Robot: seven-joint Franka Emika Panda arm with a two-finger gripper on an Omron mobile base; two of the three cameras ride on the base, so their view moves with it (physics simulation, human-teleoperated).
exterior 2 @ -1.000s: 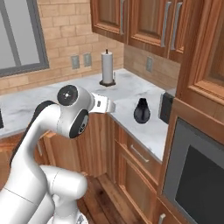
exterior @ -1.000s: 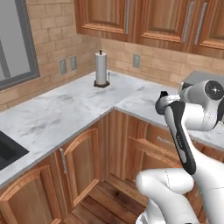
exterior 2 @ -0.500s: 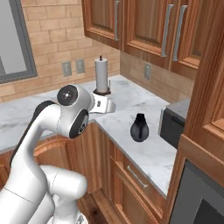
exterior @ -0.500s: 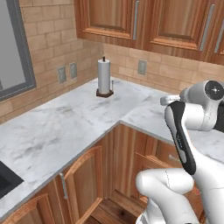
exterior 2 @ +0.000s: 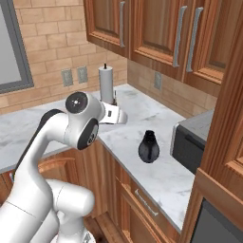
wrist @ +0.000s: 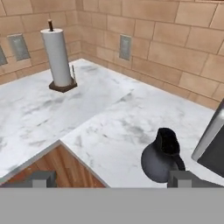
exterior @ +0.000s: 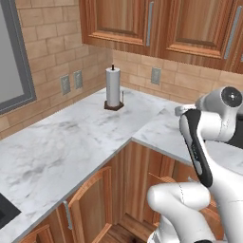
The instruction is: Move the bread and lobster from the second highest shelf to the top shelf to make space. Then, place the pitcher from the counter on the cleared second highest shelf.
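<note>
Closer now after the base's drive, the pitcher (wrist: pixel 161 156) stands on the counter (wrist: pixel 109 118); tool (wrist: pixel 111 178) spread wide, empty.

Glossy black pitcher (wrist: pixel 161 157) on white counter (wrist: pixel 113 118) (grey-veined marble).

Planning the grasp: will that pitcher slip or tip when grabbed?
The pitcher looks glossy, so its round belly may slip; the narrower neck seems the safer hold. It stands upright on a wide base on the counter, so tipping seems unlikely. Probably rigid.
</note>
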